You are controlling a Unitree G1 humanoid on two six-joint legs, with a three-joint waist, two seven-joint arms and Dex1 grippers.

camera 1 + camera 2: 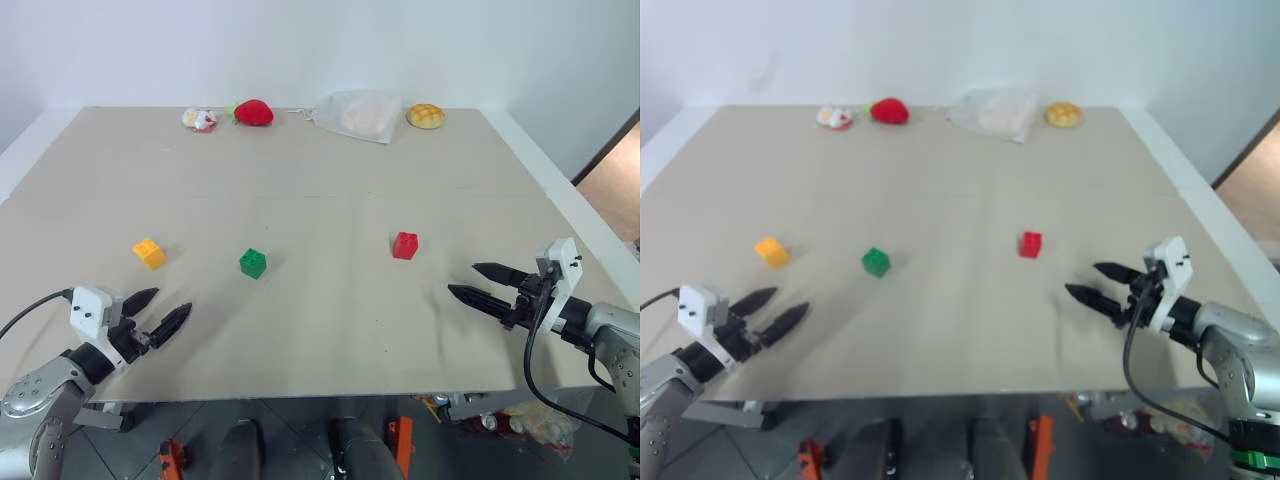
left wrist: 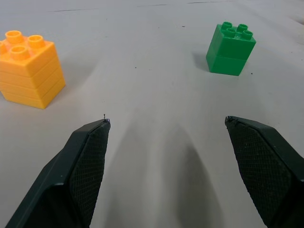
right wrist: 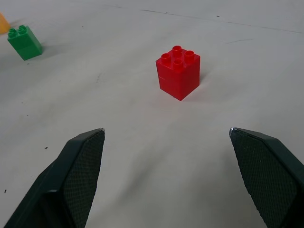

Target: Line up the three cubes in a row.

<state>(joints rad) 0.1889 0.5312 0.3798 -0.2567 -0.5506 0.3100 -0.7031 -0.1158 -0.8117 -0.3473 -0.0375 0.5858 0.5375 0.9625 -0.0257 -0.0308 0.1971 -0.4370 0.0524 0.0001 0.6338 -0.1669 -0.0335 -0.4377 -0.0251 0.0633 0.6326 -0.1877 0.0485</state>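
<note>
**Waiting wide over three scattered cubes**

Hovering low at the counter's (image 1: 330, 190) near edge, the left hand (image 1: 158, 312) and right hand (image 1: 480, 283) both stand open and empty, each aimed inward. The yellow cube (image 1: 149, 253) and green cube (image 1: 253, 263) sit at the left hand's twelve and two o'clock; the red cube (image 1: 405, 245) lies well apart, at the right hand's ten o'clock, probably its share.

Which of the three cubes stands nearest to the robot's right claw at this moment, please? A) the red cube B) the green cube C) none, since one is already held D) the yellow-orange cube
A: the red cube stands on the table just ahead of the open, empty right claw, while the green cube and the yellow-orange cube lie farther off, toward the left claw.
</note>
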